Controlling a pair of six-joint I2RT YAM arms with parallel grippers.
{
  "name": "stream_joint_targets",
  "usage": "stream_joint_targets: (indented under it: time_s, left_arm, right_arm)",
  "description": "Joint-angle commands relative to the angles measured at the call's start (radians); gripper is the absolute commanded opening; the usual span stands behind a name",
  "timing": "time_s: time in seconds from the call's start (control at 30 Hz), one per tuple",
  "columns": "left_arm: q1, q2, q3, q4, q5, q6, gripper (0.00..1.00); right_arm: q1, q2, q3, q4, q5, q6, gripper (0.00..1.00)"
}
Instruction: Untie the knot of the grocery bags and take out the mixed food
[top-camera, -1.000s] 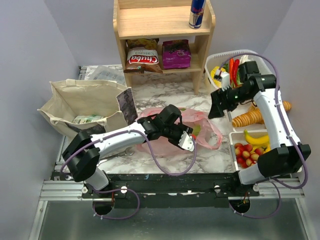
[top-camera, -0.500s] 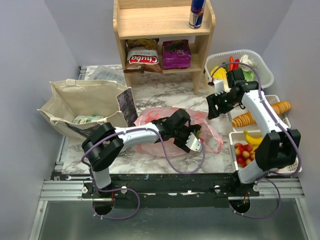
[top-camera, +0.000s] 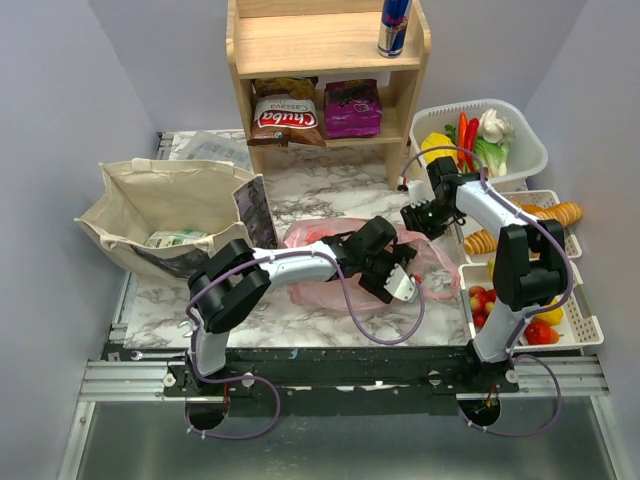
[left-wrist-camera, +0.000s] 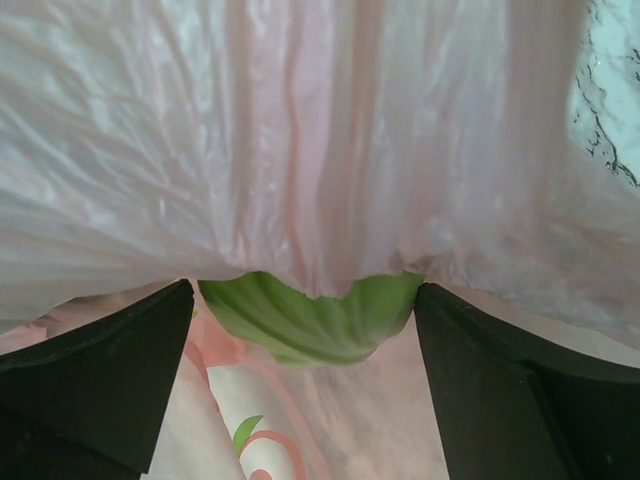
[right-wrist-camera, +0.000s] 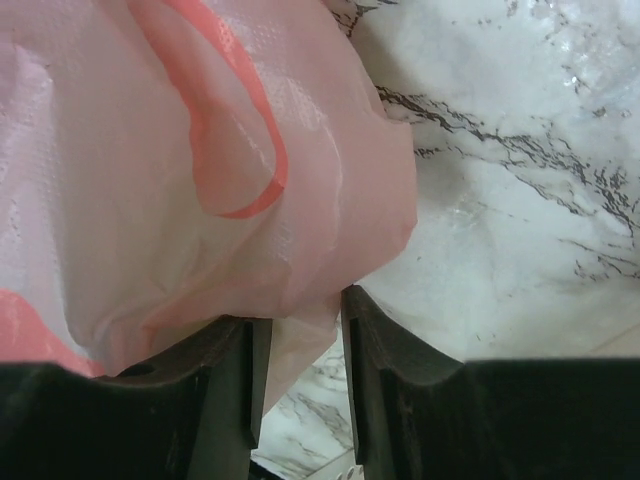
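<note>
Right gripper (right-wrist-camera: 298, 325) has reached the crinkly pink bag (top-camera: 312, 236) mid marble tabletop (top-camera: 330, 190), jaws narrowed around film, grip unclear; left gripper (left-wrist-camera: 305, 290) gapes wide.

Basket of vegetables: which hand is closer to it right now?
Right. The right hand is at the pink bag's far right edge, a short way from the basket; the left hand is over the bag's near side, farther off.

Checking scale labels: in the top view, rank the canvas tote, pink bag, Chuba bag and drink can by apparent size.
1. canvas tote
2. pink bag, partly covered
3. Chuba bag
4. drink can, smallest even though its high shelf puts it nearer the camera
</note>
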Motion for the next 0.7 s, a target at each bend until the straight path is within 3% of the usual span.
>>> stream_joint_targets:
  time_s: [0.0, 0.13, 0.27, 0.43, 0.57, 0.67]
  left_arm:
    - [-0.006, 0.056, 0.043, -0.072, 0.001, 0.026, 0.90]
    - [-0.006, 0.064, 0.046, -0.147, 0.016, 0.018, 0.78]
    - [-0.005, 0.012, -0.005, -0.159, 0.027, -0.016, 0.53]
    - [-0.004, -0.143, -0.140, -0.111, 0.022, -0.085, 0.30]
    - [-0.003, -0.285, -0.241, -0.122, 0.043, -0.110, 0.16]
    - [-0.003, -0.360, -0.273, -0.161, 0.052, -0.138, 0.15]
  right_arm:
    - [0.030, 0.004, -0.059, 0.040, -0.042, 0.017, 0.38]
    - [0.040, 0.010, -0.089, 0.059, -0.058, 0.043, 0.35]
    - [0.042, 0.011, -0.117, 0.095, -0.036, 0.055, 0.34]
    - [0.042, 0.010, -0.169, 0.177, 0.045, 0.062, 0.34]
    - [0.042, 0.024, -0.183, 0.195, 0.049, 0.070, 0.34]
    - [0.044, 0.033, -0.182, 0.204, 0.056, 0.074, 0.34]
